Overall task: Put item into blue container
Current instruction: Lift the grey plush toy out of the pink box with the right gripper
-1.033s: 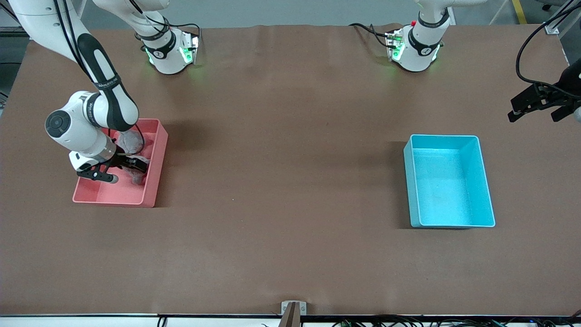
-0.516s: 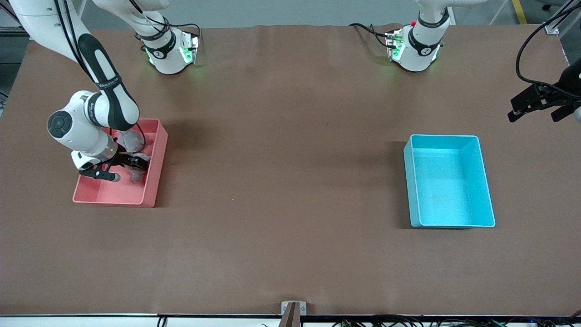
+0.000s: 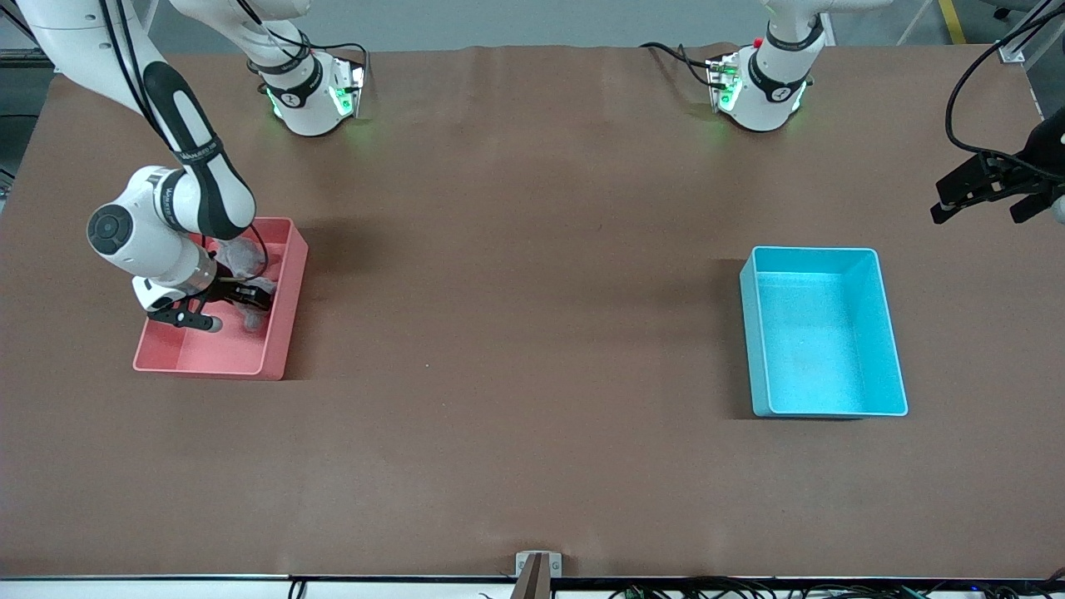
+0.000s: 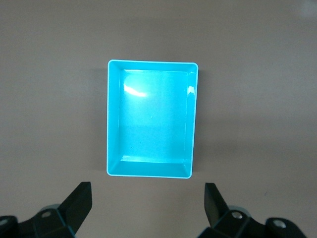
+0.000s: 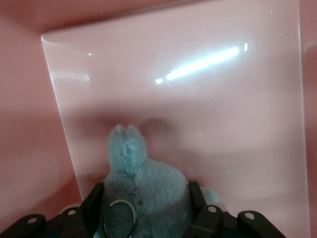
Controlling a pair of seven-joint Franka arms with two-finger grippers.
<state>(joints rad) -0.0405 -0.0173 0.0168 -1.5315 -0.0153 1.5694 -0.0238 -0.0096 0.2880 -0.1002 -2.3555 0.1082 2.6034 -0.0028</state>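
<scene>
A grey furry plush toy (image 3: 252, 309) (image 5: 143, 178) is inside the pink bin (image 3: 283, 324) (image 5: 208, 99), toward the right arm's end of the table. My right gripper (image 3: 225, 308) (image 5: 145, 198) is down in that bin, closing on the toy, with one finger on each side of it. The blue container (image 3: 819, 341) (image 4: 148, 119) stands empty toward the left arm's end. My left gripper (image 3: 982, 208) (image 4: 147, 193) hangs open and still over the table beside the blue container, holding nothing.
More grey fur (image 3: 241, 256) shows in the pink bin under the right wrist; whether it is a separate item I cannot tell. Brown table (image 3: 532, 333) stretches between the two bins. A small metal bracket (image 3: 538, 566) sits at the table's front edge.
My right gripper, closing on the plush toy, has stayed at about the same height within the pink bin. The left arm has not moved.
</scene>
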